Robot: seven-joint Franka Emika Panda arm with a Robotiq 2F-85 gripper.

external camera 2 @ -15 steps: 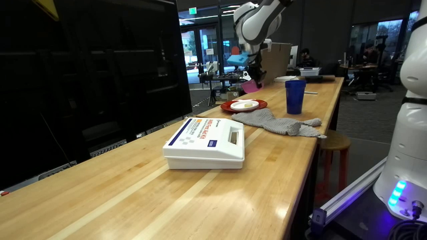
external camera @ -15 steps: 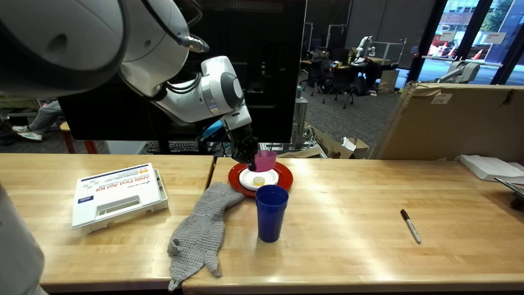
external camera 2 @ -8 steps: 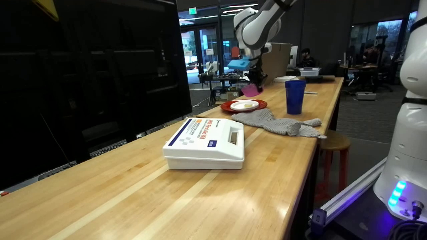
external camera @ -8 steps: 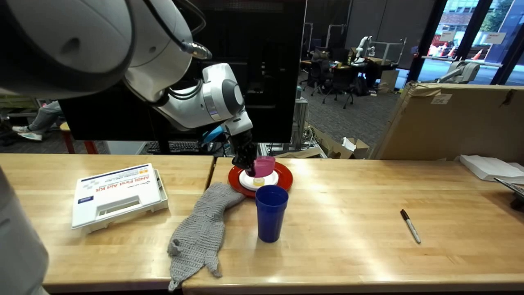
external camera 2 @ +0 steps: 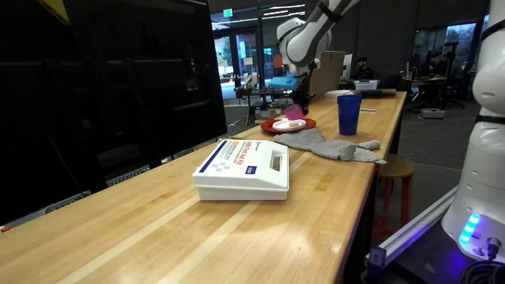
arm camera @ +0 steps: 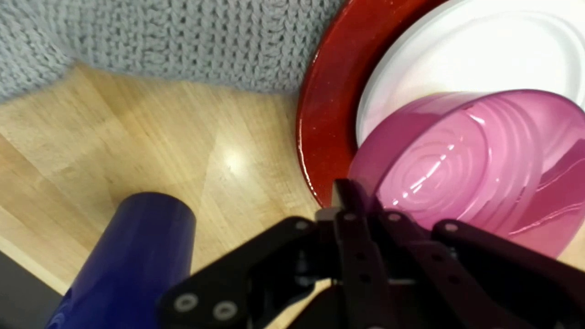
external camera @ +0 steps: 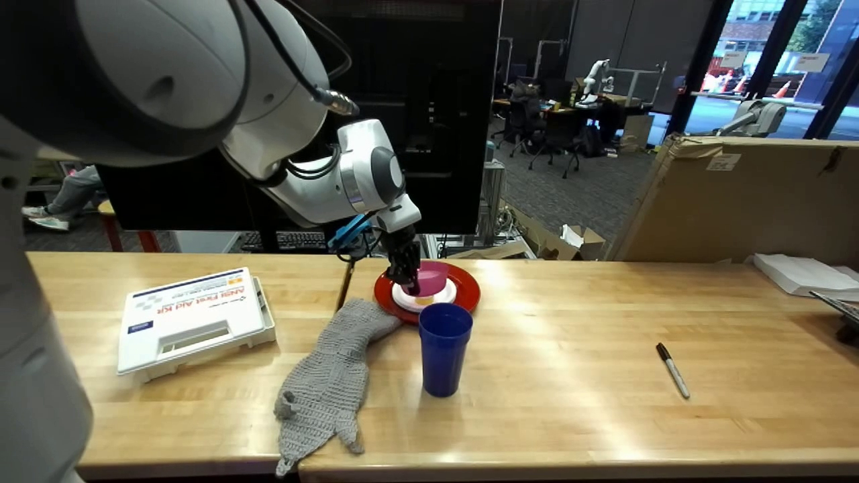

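The desk [external camera: 570,416] carries it all, and the work sits by its far edge in an exterior view, so little drift that way can be spared. The white first-aid box [external camera 2: 241,169] lies well apart and asks no care. The grey cloth [external camera: 332,376] (knitted, so likely to snag) runs up to the rim of the red plate [arm camera: 327,132]; best not to brush it and drag the plate along. The blue cup [external camera: 443,355] stands upright near that plate, and being tall it would probably tip easily, so avoid wide swings.

Inside the red plate sits the white plate [arm camera: 493,55], and over it hangs the pink bowl [arm camera: 438,173], tilted, its inside showing in the wrist view. The hand [arm camera: 363,203] is clamped on one side of the bowl, fingers pinching the thin wall near the rim. Such a one-sided hold could let the bowl twist, I judge, so slow travel and a firm pinch suit it. Whether its underside meets the white plate is hard to make out; any contact should be gentle.

The pen [external camera: 673,370] lies far off to the side. Smallest, a yellow piece [external camera 2: 294,124] rests on the white plate, close to the bowl: mind it, since it could be knocked or pinned.
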